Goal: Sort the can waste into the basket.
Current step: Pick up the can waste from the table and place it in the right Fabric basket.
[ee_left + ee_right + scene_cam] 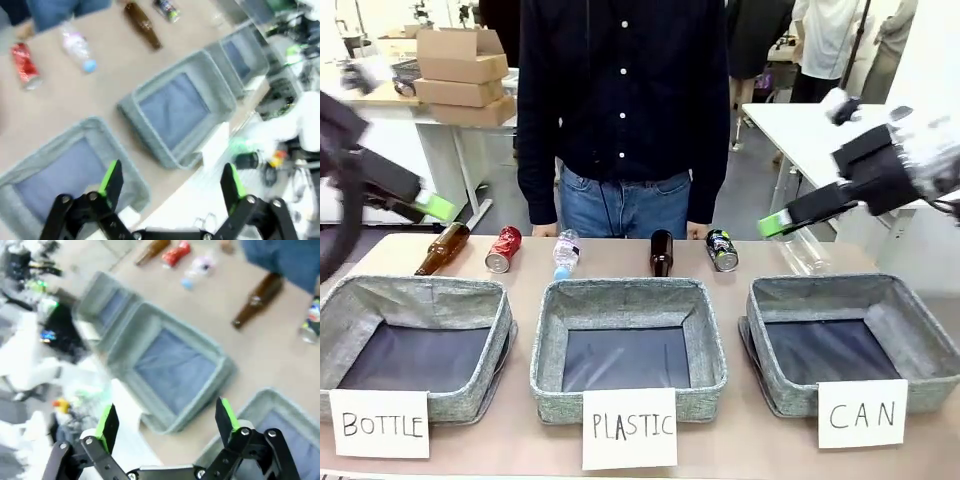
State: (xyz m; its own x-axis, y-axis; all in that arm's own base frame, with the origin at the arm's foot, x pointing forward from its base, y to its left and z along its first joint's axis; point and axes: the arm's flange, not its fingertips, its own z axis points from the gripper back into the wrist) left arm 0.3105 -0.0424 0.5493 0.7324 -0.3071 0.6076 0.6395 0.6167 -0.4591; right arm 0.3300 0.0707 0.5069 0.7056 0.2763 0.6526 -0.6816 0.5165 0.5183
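While no can sits in the basket (830, 284), sorting is unstarted | black can (722, 250) near right gripper (165, 424), red can (503, 249) near left gripper (170, 182) | basket beneath right gripper, empty | both grippers spread wide, holding nothing

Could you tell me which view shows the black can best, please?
The front view: the black can sits sharp and whole beside a brown bottle. The left wrist view shows it small and blurred near the top edge; the right wrist view catches it blurred at the right edge.
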